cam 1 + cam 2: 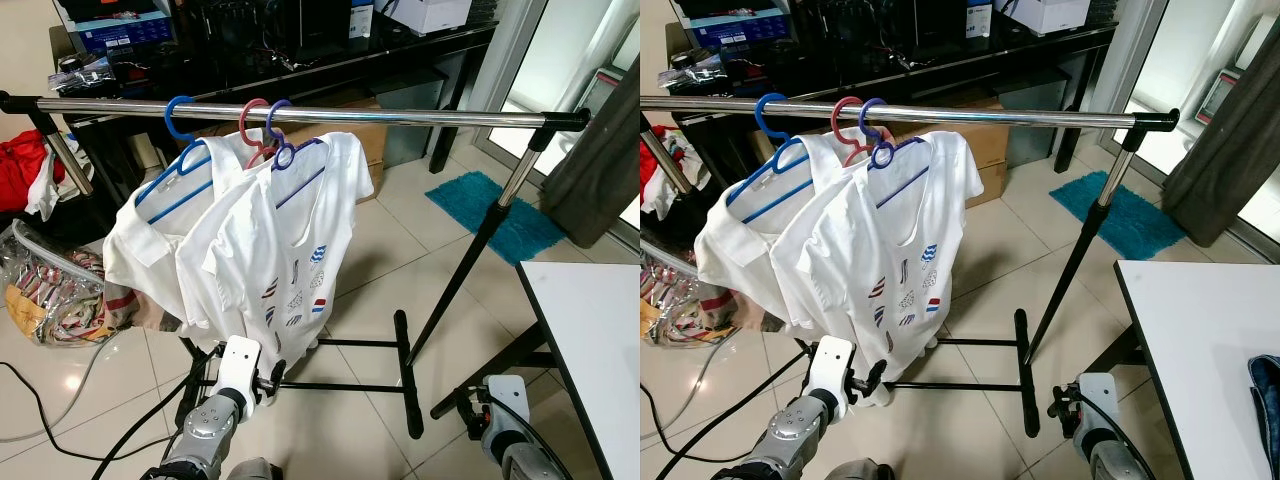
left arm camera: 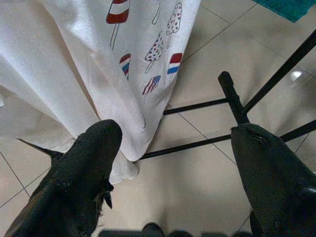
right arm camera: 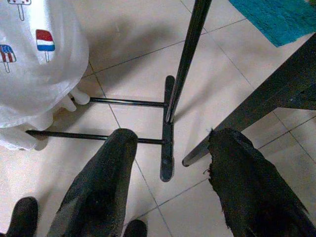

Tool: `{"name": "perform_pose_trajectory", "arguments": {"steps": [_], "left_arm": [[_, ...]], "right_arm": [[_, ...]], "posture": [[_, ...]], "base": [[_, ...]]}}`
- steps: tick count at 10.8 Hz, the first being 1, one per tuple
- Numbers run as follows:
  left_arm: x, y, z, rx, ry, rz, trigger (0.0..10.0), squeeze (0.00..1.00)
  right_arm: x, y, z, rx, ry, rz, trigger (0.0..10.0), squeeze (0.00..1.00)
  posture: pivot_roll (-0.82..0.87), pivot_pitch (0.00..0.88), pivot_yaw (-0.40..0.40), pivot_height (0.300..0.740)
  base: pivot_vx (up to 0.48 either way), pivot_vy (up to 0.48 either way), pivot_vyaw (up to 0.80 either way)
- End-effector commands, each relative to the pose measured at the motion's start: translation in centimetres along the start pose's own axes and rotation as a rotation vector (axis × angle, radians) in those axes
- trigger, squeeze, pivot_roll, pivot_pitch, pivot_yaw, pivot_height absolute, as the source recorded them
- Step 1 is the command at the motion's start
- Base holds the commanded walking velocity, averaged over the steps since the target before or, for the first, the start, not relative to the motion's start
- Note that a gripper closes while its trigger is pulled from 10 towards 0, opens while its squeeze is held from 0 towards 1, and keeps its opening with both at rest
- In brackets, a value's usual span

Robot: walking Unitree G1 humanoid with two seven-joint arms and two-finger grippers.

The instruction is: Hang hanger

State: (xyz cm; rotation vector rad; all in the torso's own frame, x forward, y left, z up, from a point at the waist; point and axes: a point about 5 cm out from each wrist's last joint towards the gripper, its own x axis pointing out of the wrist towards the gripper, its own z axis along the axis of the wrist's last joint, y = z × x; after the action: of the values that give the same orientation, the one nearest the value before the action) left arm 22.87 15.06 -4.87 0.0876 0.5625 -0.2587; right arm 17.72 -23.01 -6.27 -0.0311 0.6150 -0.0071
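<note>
Three hangers [image 1: 262, 125] with white shirts [image 1: 270, 235] on the rail [image 1: 400, 115], my left hand [image 2: 173, 163] wide and empty, my right hand [image 3: 170, 173] wide too, both low

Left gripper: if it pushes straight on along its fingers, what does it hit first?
Probably the hem of the white shirt, which hangs just ahead of the open left gripper toward one finger. Dead centre looks free down to the rack's base bar and floor tiles; depth is unclear.
</note>
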Motion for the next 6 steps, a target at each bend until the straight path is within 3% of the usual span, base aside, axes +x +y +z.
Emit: {"name": "perform_pose_trajectory", "arguments": {"steps": [1,2,6], "left_arm": [[0.1,0.2,0.1,0.005,0.007,0.003,10.0,0.00],[0.3,0.0,0.4,-0.004,-0.006,0.004,10.0,0.00],[-0.2,0.5,-0.2,-0.013,0.006,0.028,10.0,0.00]], "right_arm": [[0.0,0.2,-0.1,-0.019,0.001,0.009,10.0,0.00],[-0.1,0.2,-0.4,0.001,0.019,-0.018,10.0,0.00],[0.5,1.5,0.3,-0.019,0.009,0.058,10.0,0.00]], "posture": [[0.00,0.000,0.000,0.740],[0.14,0.000,0.016,0.740],[0.16,0.000,0.007,0.740]], "base": [[0.000,0.000,0.00],[0.000,0.000,0.00],[0.000,0.000,0.00]]}}
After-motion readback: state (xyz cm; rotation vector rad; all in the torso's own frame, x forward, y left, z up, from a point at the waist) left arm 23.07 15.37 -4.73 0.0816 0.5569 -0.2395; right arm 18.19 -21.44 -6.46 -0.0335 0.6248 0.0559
